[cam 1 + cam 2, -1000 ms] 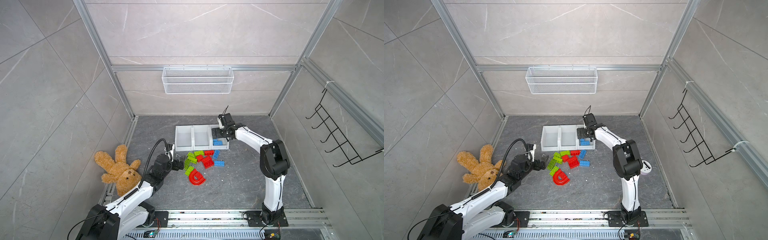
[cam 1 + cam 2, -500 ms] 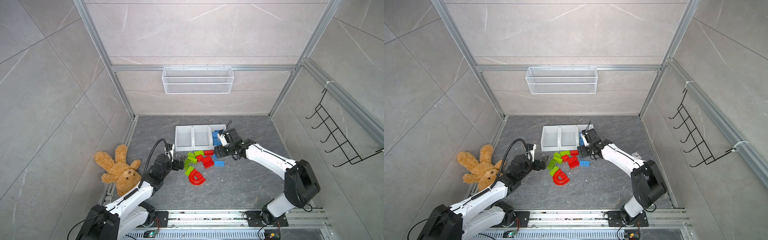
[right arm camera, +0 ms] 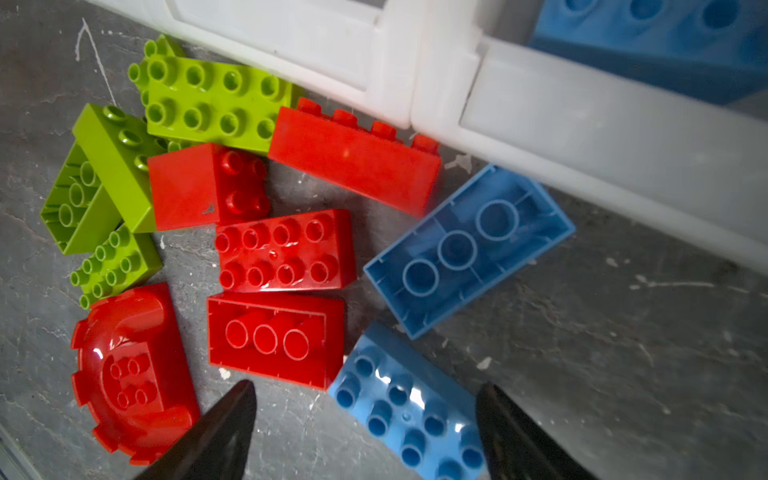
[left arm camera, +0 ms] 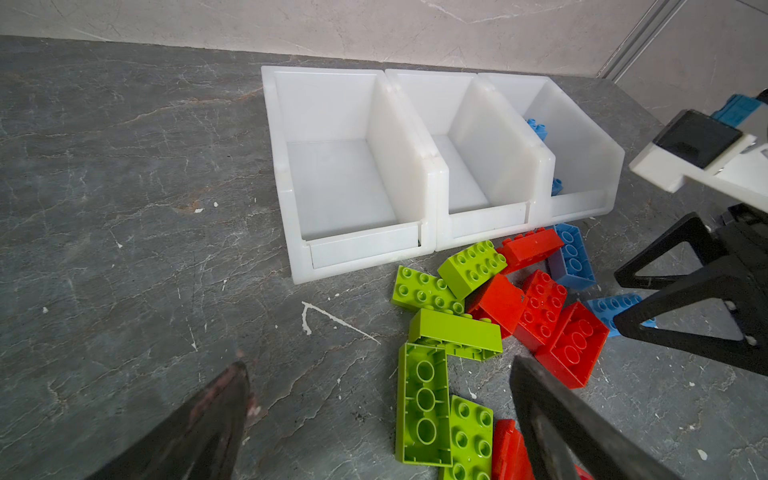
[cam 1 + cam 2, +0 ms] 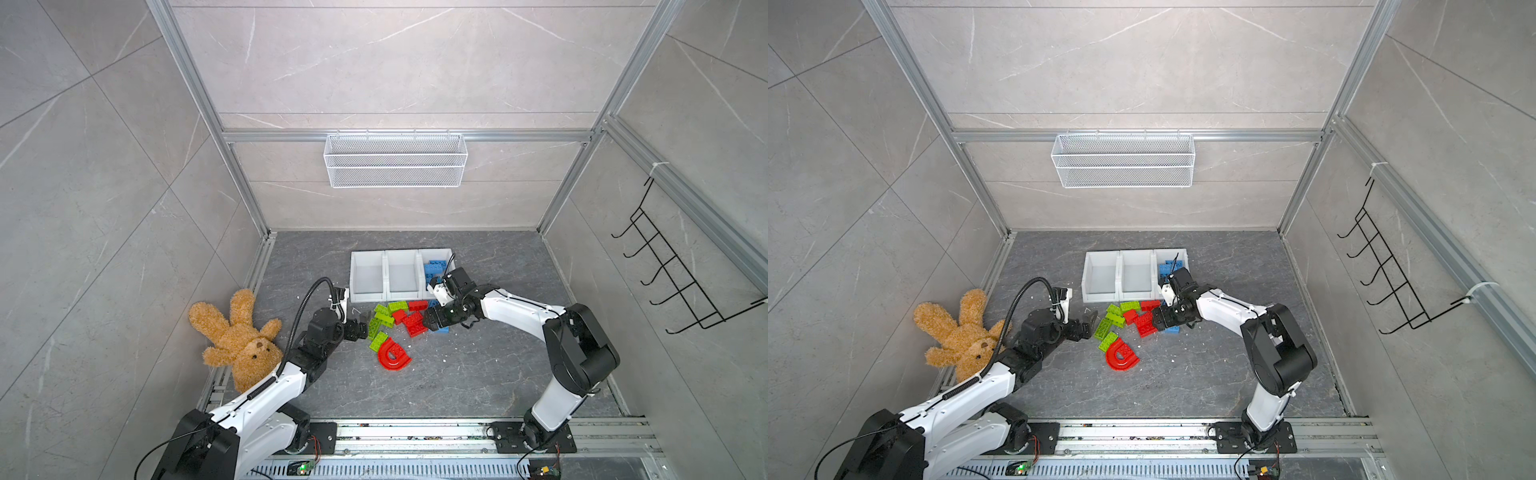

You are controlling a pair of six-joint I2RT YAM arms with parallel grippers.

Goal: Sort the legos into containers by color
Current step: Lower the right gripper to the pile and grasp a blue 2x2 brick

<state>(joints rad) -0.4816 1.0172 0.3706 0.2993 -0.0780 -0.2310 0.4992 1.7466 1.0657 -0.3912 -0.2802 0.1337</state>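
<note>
Legos (image 5: 399, 320) heaped before the bins, both grippers empty

Nearest the arm bases lies a red curved piece (image 5: 392, 355). Just beyond it, the left gripper (image 5: 360, 326) sits low beside the green bricks (image 4: 453, 332), with its jaws spread wide and holding nothing. Opposite, the right gripper (image 3: 365, 386) hangs over the pile's other edge. Its jaws are wide apart on either side of a stud-up blue brick (image 3: 407, 411), not clamped on it. Red bricks (image 3: 286, 249) fill the middle of the pile. Farther back, three white containers (image 4: 361, 249) stand in a row, and the right-hand container (image 5: 436, 251) holds blue bricks (image 5: 434, 268).
</note>
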